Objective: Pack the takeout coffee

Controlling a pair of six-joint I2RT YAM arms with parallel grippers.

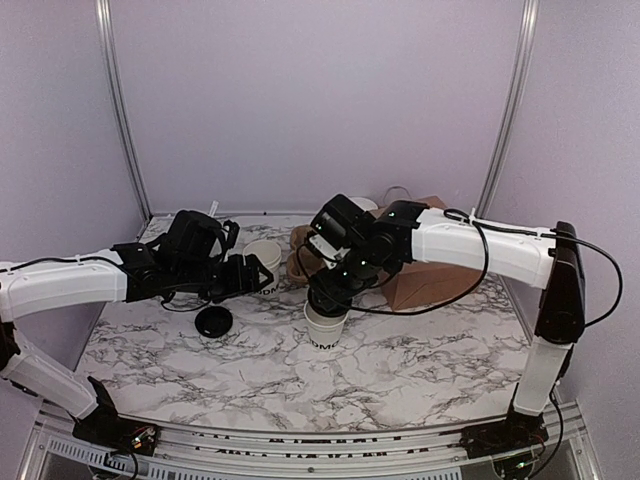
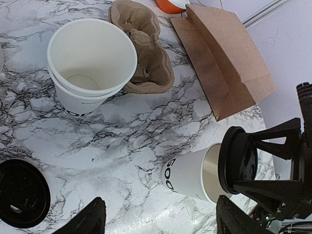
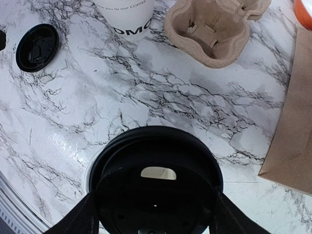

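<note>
The takeout coffee cup (image 1: 324,330) (image 2: 192,174), white with dark lettering near its base, stands at the table's middle. My right gripper (image 1: 330,296) (image 3: 156,197) is shut on its round black lid (image 3: 156,170) (image 2: 238,160), which sits over the cup's mouth; from the left wrist view a strip of the cup's inside still shows below the lid. A sliver of the cup's rim (image 3: 89,181) shows left of the lid. My left gripper (image 1: 258,278) (image 2: 161,217) is open with only bare table between its fingers, left of that cup.
A second, open white cup (image 1: 263,255) (image 2: 90,63) (image 3: 127,17) stands behind. A loose black lid (image 1: 213,321) (image 2: 19,192) (image 3: 37,47) lies at left. The brown pulp tray (image 1: 300,262) (image 2: 146,58) (image 3: 209,31) and brown paper bag (image 1: 425,275) (image 2: 224,58) (image 3: 292,126) sit at the back right.
</note>
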